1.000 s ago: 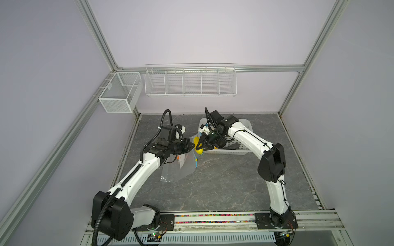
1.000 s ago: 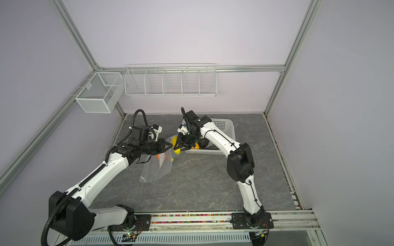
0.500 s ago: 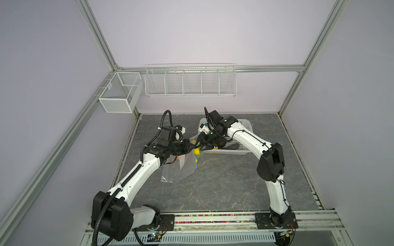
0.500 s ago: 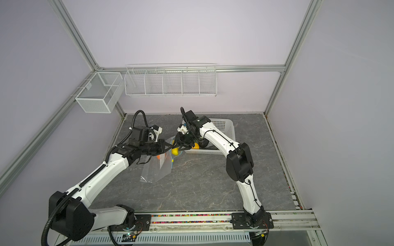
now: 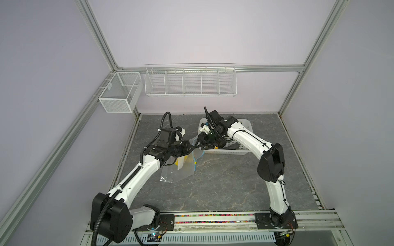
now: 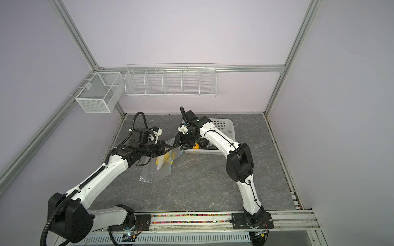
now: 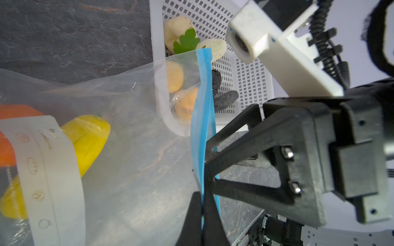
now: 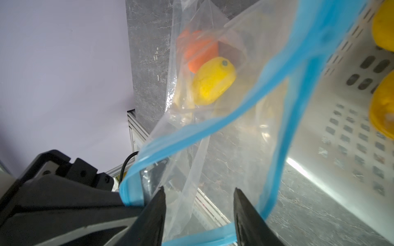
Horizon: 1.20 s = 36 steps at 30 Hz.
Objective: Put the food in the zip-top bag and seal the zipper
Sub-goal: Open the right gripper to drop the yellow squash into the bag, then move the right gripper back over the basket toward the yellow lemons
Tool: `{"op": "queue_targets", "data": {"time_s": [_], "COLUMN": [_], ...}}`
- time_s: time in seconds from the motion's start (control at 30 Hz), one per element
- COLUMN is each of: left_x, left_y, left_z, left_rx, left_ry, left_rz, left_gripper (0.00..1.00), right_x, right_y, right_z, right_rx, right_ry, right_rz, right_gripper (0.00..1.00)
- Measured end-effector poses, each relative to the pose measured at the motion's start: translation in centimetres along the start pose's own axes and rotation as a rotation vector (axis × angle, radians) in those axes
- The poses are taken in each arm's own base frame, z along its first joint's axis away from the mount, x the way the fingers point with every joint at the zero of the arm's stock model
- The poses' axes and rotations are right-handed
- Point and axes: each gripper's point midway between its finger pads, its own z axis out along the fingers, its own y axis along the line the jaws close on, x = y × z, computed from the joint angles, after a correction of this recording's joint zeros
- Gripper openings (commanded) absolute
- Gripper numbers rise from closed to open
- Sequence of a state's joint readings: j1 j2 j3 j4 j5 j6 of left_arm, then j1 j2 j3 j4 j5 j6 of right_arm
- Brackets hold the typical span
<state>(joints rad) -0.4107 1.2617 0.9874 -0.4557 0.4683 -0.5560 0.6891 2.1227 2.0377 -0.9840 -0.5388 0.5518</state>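
**Dropped from the right gripper (image 8: 199,191), a yellow toy fruit (image 8: 213,81) now lies inside the zip-top bag (image 5: 178,172), beside an orange piece (image 8: 198,51).**

Its jaws stand spread and empty at the mouth. The left gripper (image 7: 201,198) pinches the blue zipper (image 7: 202,106), holding that edge lifted so the bag gapes toward the white basket (image 5: 245,127), where more food (image 7: 179,29) waits.
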Motion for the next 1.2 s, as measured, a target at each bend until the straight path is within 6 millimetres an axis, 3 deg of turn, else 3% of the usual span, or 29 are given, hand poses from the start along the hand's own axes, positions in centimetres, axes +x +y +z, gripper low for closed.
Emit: {"op": "queue_targets", "data": {"time_s": [0.33, 0.63, 0.73, 1.2], "left_x": [-0.2, -0.4, -0.5, -0.7], "left_y": [0.3, 0.4, 0.5, 0.8], "left_z": [0.0, 0.1, 0.1, 0.2], "left_rx": [-0.016, -0.015, -0.020, -0.038], "left_ry": [-0.017, -0.026, -0.031, -0.044], "left_rz": [-0.009, -0.026, -0.032, -0.046], "left_gripper": [0.00, 0.00, 0.00, 0.00], "right_x": [0.9, -1.0, -1.6, -3.4], "right_y": [-0.4, -5.5, -6.8, -11.2], "right_z": [-6.5, -8.1, -8.1, -3.9], "right_rx": [0.155, 0.359, 0.388, 0.506], "right_ry": [-0.209, -0.274, -0.275, -0.200], "right_rz": [-0.157, -0.182, -0.172, -0.147], "right_gripper": [0.54, 0.53, 0.53, 0.53]}}
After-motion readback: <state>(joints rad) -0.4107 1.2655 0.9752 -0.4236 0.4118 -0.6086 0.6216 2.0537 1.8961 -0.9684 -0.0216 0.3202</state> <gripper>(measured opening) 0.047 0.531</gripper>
